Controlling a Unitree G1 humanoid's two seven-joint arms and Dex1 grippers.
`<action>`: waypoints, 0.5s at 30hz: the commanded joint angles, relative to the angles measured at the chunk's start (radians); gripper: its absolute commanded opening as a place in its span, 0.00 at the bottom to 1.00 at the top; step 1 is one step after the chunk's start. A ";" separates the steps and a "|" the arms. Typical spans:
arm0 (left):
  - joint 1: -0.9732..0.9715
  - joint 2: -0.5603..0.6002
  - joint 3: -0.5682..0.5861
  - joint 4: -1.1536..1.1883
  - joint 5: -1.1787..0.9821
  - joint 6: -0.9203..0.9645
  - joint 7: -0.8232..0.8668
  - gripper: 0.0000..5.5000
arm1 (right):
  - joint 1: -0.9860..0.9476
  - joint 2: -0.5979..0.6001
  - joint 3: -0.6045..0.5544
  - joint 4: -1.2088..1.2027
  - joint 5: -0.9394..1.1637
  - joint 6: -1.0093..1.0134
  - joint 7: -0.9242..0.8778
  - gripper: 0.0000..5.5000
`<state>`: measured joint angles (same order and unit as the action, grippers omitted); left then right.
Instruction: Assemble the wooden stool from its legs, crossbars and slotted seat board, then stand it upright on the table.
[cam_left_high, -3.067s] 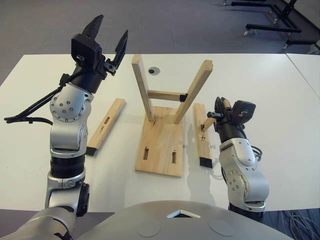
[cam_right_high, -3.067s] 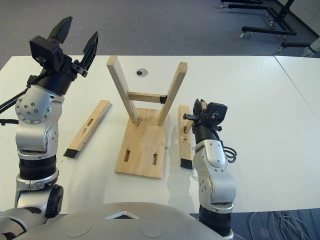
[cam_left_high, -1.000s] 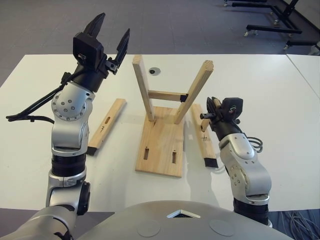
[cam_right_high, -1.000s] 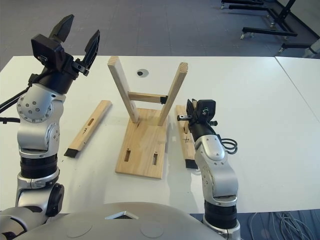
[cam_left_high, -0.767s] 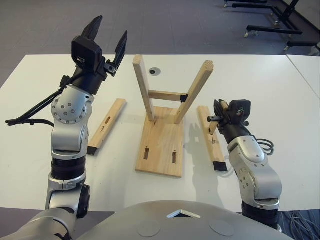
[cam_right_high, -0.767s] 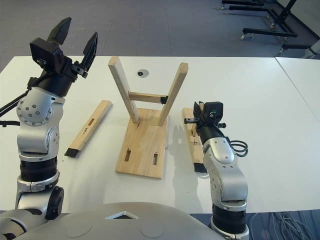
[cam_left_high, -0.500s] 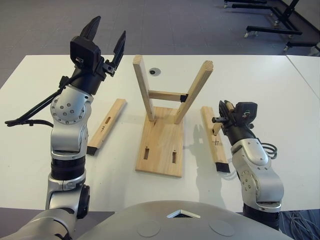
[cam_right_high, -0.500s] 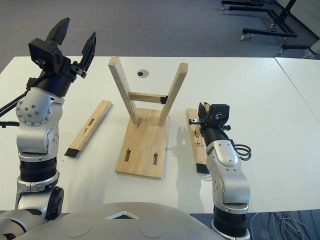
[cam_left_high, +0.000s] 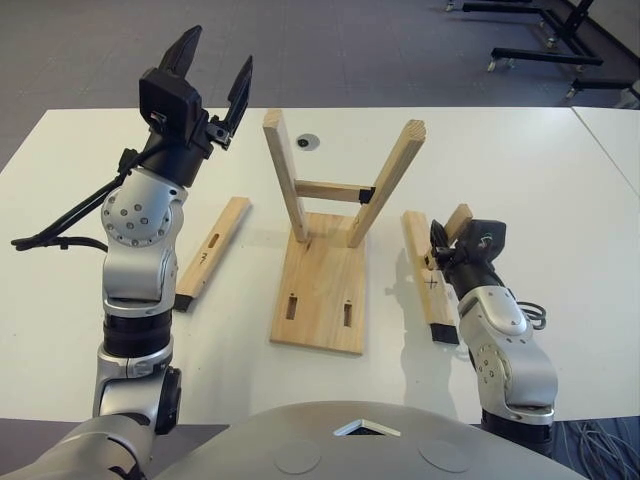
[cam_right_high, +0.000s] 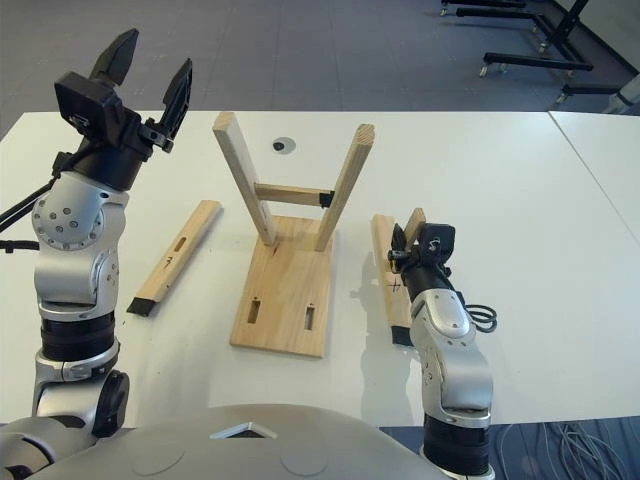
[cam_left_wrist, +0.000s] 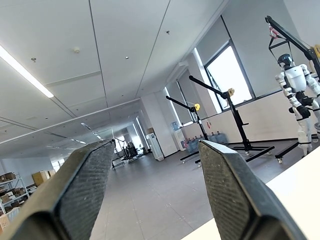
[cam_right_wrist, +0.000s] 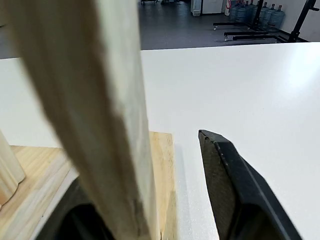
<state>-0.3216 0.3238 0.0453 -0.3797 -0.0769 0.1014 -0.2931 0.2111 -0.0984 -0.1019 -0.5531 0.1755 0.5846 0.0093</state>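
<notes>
My left claw (cam_left_high: 220, 48) hangs high over the far left of the smooth white table (cam_left_high: 540, 170), its two black wedge-shaped fingers (cam_left_wrist: 90, 195) spread wide with nothing between them; their inner pads are finely ribbed. My right claw (cam_left_high: 437, 248) sits low at the right, fingers apart, straddling a short pale wooden crossbar (cam_left_high: 457, 218). From my wrist, that bar's grainy face (cam_right_wrist: 95, 110) lies close to one side, and bare table shows between it and the other black finger (cam_right_wrist: 230, 190), so I am not squeezing it. The bar slants up from a loose pale wooden leg with a black foot cap (cam_left_high: 428, 290), which lies flat just right of the flat rectangular slotted seat board (cam_left_high: 322, 300). My claw hides where bar meets leg. The board lies mid-table with two narrow slots (cam_left_high: 291, 306) cut near its close end. From its far end rise two square-cut wooden legs, one tilting left (cam_left_high: 285, 175) and one right (cam_left_high: 390, 185), tied by a horizontal wooden rung (cam_left_high: 328, 190) with a small black piece (cam_left_high: 367, 194) at its right end. A second loose slotted leg (cam_left_high: 212, 250), also black-capped, lies left of the board, beside my left arm. A small dark round fitting (cam_left_high: 308, 142) is set in the tabletop behind the upright legs, and black wheeled frames (cam_left_high: 545, 55) stand on the grey floor beyond.
</notes>
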 joint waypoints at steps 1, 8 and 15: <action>-0.006 -0.002 0.001 0.001 0.005 -0.006 0.005 0.55 | -0.016 0.001 -0.014 -0.007 0.025 -0.015 0.024 0.50; 0.010 -0.005 0.001 0.002 0.011 -0.005 0.010 0.55 | -0.061 0.002 -0.049 -0.093 0.112 -0.041 0.068 0.66; 0.021 -0.005 0.002 0.002 0.016 -0.007 0.018 0.55 | -0.128 -0.005 -0.078 -0.159 0.187 -0.034 0.066 0.66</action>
<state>-0.3132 0.3200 0.0463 -0.3798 -0.0675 0.0964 -0.2776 0.1067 -0.0977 -0.1696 -0.7021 0.3547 0.5411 0.0831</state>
